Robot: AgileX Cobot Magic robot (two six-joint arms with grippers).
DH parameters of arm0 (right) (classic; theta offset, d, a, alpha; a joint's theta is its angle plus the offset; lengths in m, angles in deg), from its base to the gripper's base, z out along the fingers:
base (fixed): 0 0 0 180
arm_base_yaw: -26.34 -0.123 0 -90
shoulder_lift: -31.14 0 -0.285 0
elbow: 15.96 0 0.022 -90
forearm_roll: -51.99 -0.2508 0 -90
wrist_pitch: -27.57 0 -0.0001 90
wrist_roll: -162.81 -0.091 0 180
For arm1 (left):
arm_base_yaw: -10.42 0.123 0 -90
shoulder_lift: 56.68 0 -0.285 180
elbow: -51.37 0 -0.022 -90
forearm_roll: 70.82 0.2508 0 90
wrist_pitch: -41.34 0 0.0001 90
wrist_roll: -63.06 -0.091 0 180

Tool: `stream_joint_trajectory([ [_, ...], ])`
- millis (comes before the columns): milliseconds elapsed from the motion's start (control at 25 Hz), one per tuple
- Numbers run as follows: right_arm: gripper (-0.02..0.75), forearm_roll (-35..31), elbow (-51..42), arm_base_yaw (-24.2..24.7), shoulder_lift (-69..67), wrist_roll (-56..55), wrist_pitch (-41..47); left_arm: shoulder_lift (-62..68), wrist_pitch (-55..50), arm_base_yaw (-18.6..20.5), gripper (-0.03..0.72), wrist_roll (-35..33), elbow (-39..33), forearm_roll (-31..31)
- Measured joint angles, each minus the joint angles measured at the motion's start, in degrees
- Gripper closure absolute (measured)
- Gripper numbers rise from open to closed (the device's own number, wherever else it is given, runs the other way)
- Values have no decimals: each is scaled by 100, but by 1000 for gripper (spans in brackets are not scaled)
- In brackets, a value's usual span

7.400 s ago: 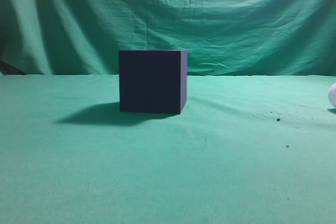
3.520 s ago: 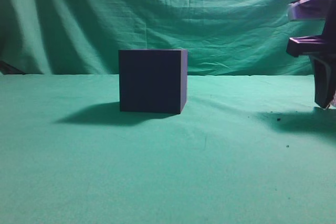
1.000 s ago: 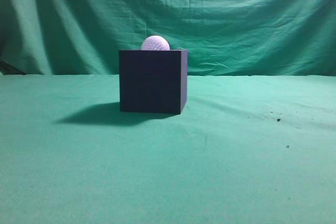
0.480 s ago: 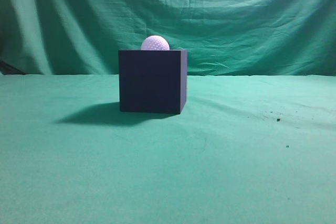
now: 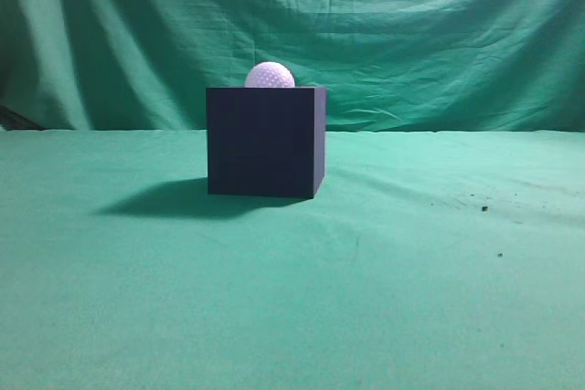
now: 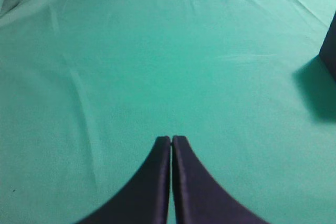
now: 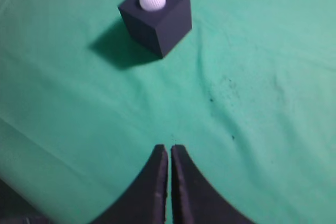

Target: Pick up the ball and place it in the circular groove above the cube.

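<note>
Left gripper (image 6: pixel 171 141) and right gripper (image 7: pixel 169 149) each show two dark, smooth, curved fingers tapering toward 12 o'clock.

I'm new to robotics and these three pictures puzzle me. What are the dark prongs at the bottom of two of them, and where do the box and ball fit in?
This is a two-armed robot, seen by three cameras. One camera looks along the table: a dark cube stands on green cloth with a white dimpled ball seated on top. The other two cameras ride on the arms' wrists, so the prongs are each arm's own fingers. The left gripper is shut, holding nothing, over bare cloth. The right gripper is also shut and empty, looking down at the cube and ball from a distance.
</note>
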Motion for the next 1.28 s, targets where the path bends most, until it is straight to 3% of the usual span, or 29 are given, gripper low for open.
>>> stream_joint_trajectory([
  [160,738,306,-19,0,9,0,56,0,0,0,688,0,0,0],
  [320,738,554,-380,157,252,62,-712,0,0,0,688,0,0,0],
  [600,738,640,-1917,1648,1626,124,-2828,0,0,0,688,0,0,0],
  [920,738,486,-3831,3272,3141,124,-3934,0,0,0,688,0,0,0],
  [1080,738,247,-4473,3565,3400,124,-4059,0,0,0,688,0,0,0],
  [1280,738,185,-4545,3584,3410,147,-3804,0,0,0,688,0,0,0],
])
